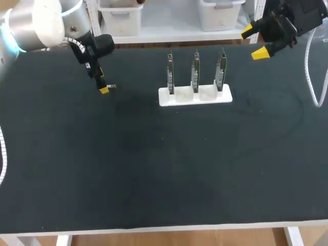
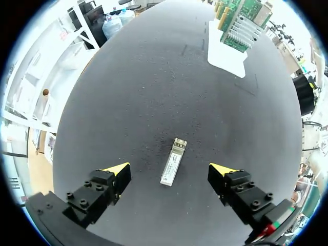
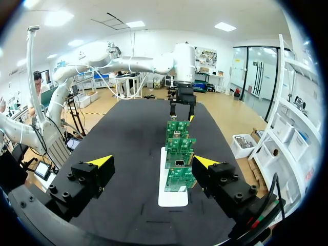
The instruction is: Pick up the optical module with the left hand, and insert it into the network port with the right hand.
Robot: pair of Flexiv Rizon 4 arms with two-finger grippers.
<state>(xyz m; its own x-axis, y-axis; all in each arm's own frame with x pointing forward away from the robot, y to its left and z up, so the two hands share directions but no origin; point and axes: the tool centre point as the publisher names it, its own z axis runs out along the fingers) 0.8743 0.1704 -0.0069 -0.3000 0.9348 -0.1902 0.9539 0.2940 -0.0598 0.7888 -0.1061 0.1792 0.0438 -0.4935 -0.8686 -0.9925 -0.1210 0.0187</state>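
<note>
- In the head view only one yellow tip of the left gripper shows in full. The other tip shows only as a thin yellow edge above that tip.
- There the optical module is only a pale sliver just beside that tip.
- The right gripper is partly cut off at the head view's edge.
- The ports on the network cards are too small to make out.
- The left gripper is spread wide and holds nothing.
- The optical module lies flat on the black table, between the fingers and touching neither.
- The right gripper is also wide and holds nothing.
- The white holder with its three upright cards stands ahead of the right gripper, nearer one finger.
</note>
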